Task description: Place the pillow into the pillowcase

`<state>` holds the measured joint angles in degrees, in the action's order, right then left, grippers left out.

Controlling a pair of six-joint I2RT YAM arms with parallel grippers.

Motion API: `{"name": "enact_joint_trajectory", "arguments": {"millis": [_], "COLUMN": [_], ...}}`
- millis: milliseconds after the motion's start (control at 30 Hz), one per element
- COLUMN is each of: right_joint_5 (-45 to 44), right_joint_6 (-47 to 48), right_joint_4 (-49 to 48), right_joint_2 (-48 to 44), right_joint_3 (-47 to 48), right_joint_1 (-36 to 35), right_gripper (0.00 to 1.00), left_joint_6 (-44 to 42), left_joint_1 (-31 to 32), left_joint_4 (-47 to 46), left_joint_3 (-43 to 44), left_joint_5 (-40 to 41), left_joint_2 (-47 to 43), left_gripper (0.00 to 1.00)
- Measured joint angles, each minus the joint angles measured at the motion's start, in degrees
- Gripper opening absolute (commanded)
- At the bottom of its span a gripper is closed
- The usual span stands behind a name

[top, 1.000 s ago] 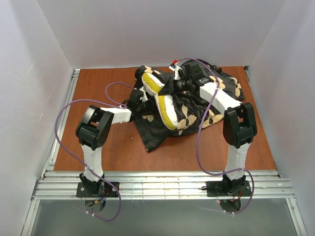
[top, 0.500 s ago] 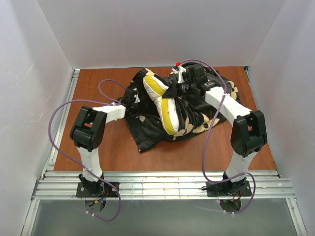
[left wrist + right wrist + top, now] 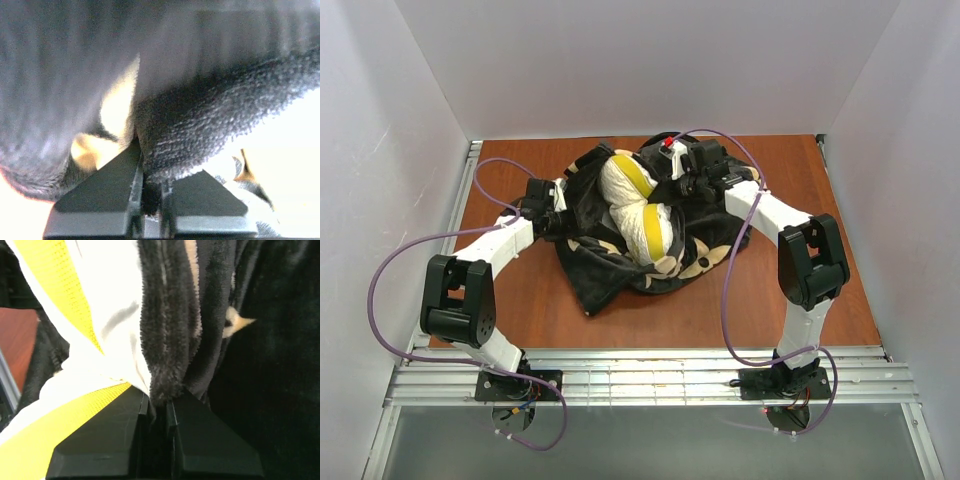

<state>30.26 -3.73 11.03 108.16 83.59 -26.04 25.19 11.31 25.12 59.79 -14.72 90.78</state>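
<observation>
Top cam: the pillow (image 3: 638, 205) is bunched up in the middle of the table (image 3: 510, 300), half swallowed by the pillowcase (image 3: 610, 275), with its yellow band showing. The left gripper (image 3: 552, 195) sits at the case's left edge. The right gripper (image 3: 688, 172) is at the far edge, right by the pillow.

Left wrist cam: the fingers are pinched tight on a fold of black plush.

Right wrist cam: same deal, a plush hem is clamped between the fingers, with white and yellow pillow touching it.

My take: spread both edges apart so the mouth stays taut, then drag the case over. Watch the right pinch doesn't snag pillow fabric.
</observation>
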Motion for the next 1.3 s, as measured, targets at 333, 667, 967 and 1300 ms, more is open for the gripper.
{"name": "enact_joint_trajectory", "arguments": {"millis": [333,667,967,1300], "right_joint_5": [12.2,24.1,28.0,28.3], "right_joint_6": [-7.2,-26.9,-37.9,-42.2], "right_joint_4": [-1.9,-16.9,-23.1,-26.9], "right_joint_2": [-0.1,8.8,9.4,9.3], "right_joint_3": [-1.4,-7.3,-7.9,-9.9], "right_joint_1": [0.5,4.5,5.8,5.8], "right_gripper": [0.01,0.01,0.01,0.01], "left_joint_6": [-4.2,-4.9,-2.6,4.7], "left_joint_1": [-0.5,2.3,2.0,7.4], "left_joint_4": [-9.2,-8.5,-9.7,-17.1], "left_joint_3": [-7.0,-1.6,-3.4,-3.6], "left_joint_5": [-17.5,-13.5,-17.9,-17.1], "left_joint_2": [-0.1,0.1,-3.7,-3.0], "left_gripper": [0.14,0.21,0.43,0.33]}}
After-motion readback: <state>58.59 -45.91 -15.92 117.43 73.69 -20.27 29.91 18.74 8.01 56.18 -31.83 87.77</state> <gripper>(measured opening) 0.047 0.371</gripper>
